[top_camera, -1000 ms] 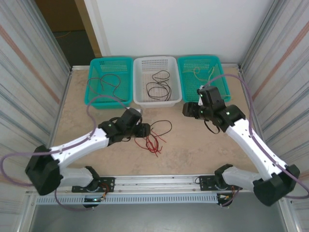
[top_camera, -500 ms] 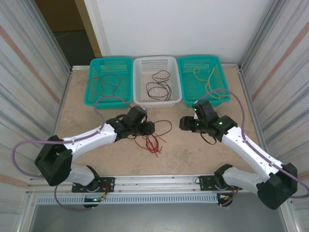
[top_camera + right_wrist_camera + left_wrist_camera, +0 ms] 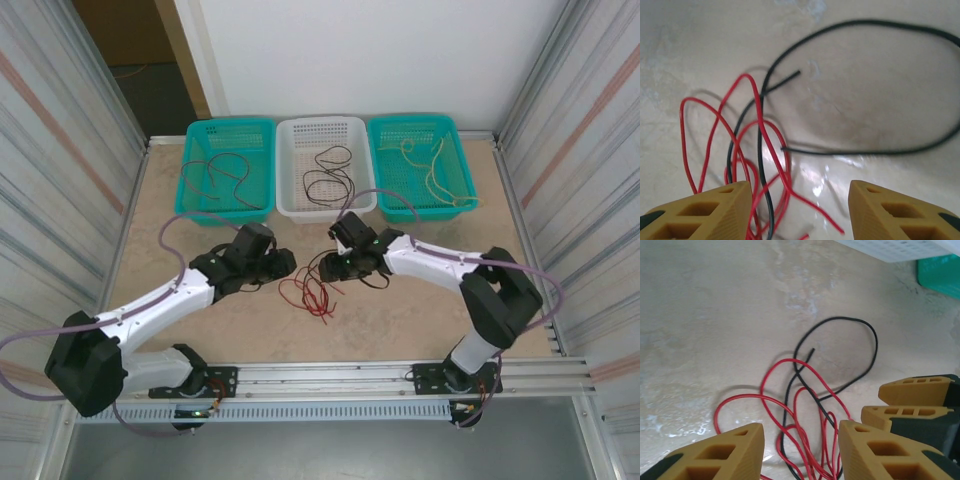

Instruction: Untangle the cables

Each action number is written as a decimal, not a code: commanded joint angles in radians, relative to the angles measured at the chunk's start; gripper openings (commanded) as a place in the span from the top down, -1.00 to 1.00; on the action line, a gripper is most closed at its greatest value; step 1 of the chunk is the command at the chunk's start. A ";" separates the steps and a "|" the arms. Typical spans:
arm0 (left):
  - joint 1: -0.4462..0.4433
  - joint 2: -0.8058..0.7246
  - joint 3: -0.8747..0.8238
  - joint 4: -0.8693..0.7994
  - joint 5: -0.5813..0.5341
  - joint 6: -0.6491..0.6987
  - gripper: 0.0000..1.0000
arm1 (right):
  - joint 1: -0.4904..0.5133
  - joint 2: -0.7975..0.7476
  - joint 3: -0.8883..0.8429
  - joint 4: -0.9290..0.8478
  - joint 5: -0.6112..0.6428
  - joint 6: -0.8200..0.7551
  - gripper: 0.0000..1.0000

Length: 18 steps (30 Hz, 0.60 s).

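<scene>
A tangle of red cables (image 3: 312, 295) and a black cable (image 3: 345, 262) lies on the table between my two grippers. My left gripper (image 3: 286, 262) hovers just left of it, open; in the left wrist view its fingers (image 3: 720, 452) straddle the red strands (image 3: 790, 405) and the black loop (image 3: 860, 340) without touching. My right gripper (image 3: 327, 267) is over the tangle's upper right edge, open; its wrist view shows the red cables (image 3: 760, 130) and a black cable (image 3: 865, 150) below the spread fingers (image 3: 905, 212). The right gripper's yellow fingers (image 3: 912, 402) appear at the left wrist view's right edge.
Three baskets stand in a row at the back: a teal basket (image 3: 190, 170) with dark cables, a white basket (image 3: 285, 165) with black cables, and a teal basket (image 3: 460, 150) with yellow cables. Corrugated walls close in both sides.
My right arm has swung left and down from near the right basket to the tangle. My left gripper has drawn back a little to the left. Both jaws have narrowed somewhat.
</scene>
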 commanded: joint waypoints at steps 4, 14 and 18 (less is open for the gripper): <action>0.027 -0.032 -0.014 0.016 0.033 0.019 0.13 | 0.021 0.148 0.114 0.003 -0.042 -0.049 0.17; 0.080 -0.047 -0.025 0.054 0.085 0.079 0.13 | 0.043 0.195 0.160 -0.023 -0.032 -0.042 0.77; 0.080 -0.072 -0.051 0.096 0.118 0.084 0.13 | 0.068 0.125 0.169 -0.055 0.021 -0.063 1.00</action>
